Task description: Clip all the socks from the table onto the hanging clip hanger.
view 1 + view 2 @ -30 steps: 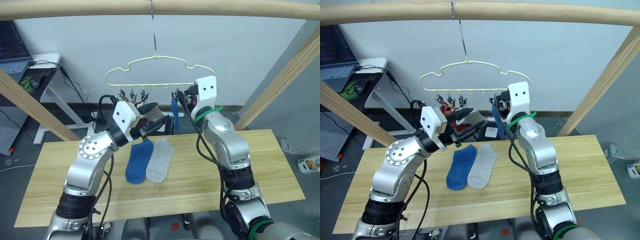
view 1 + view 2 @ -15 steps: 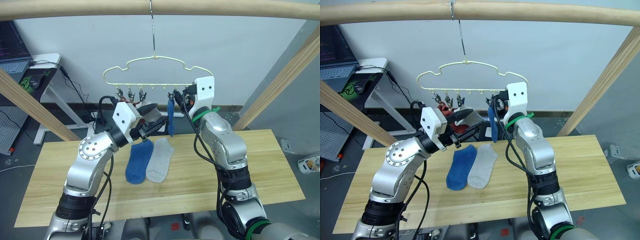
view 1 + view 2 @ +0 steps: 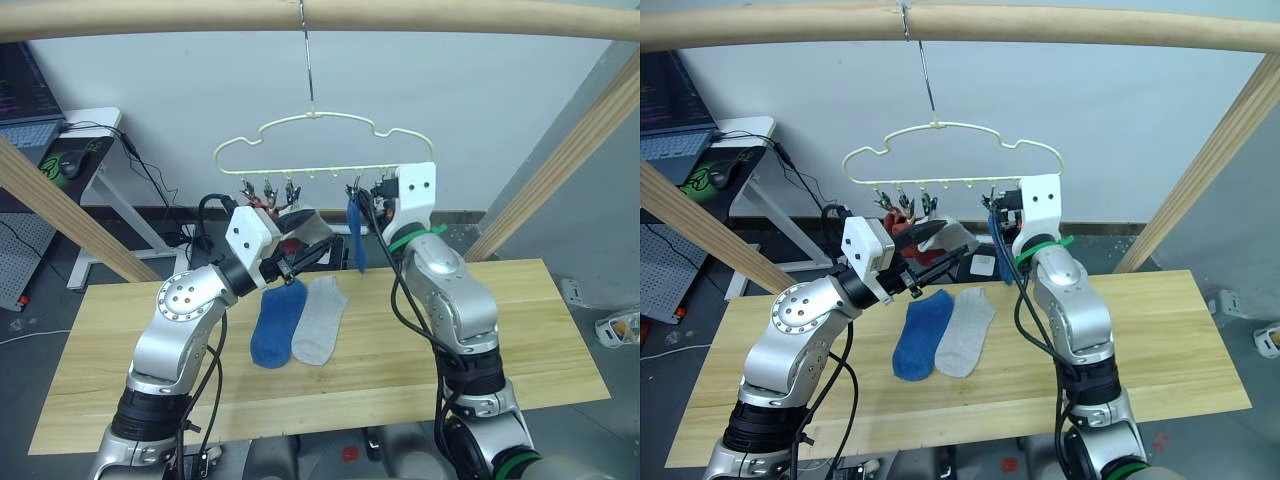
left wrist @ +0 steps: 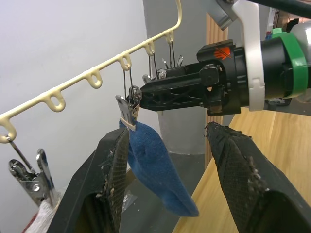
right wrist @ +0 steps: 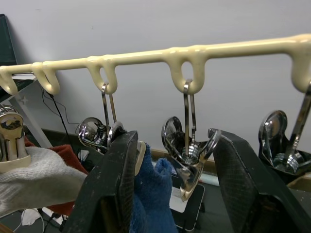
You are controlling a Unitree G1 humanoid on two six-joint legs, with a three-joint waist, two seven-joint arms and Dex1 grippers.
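Fingers of both grippers are standing wide apart, and neither pair is holding anything. The right gripper point(image 5: 170, 179) is sitting up at the clip hanger point(image 3: 320, 125), with one empty metal clip point(image 5: 187, 155) hanging in the gap between its two fingers and the hanging blue sock point(image 3: 357, 232) just beside its left finger, already pinched in the neighbouring clip point(image 4: 130, 109). The left gripper point(image 4: 170, 184) is pointing at the same sock from the left side; the sock's long axis is running downward from its clip, toe lowest.

Further to the left on the hanger, white and rust red fabric point(image 5: 43, 177) is hanging from the first clips, so part of the work looks done.

Down on the table point(image 3: 540, 330), a second blue sock point(image 3: 277, 325) and a grey sock point(image 3: 320, 320) are lying flat, side by side and touching along their edges, with their long axes running near to far. Both are lying below the grippers and slightly to the left of the table's middle. The blue one is lying on the left, so it seems the left arm is the nearer one for it, while the grey one is lying about midway between the two arms.

The next move probably calls for lowering one open gripper from the hanger to one of these socks.
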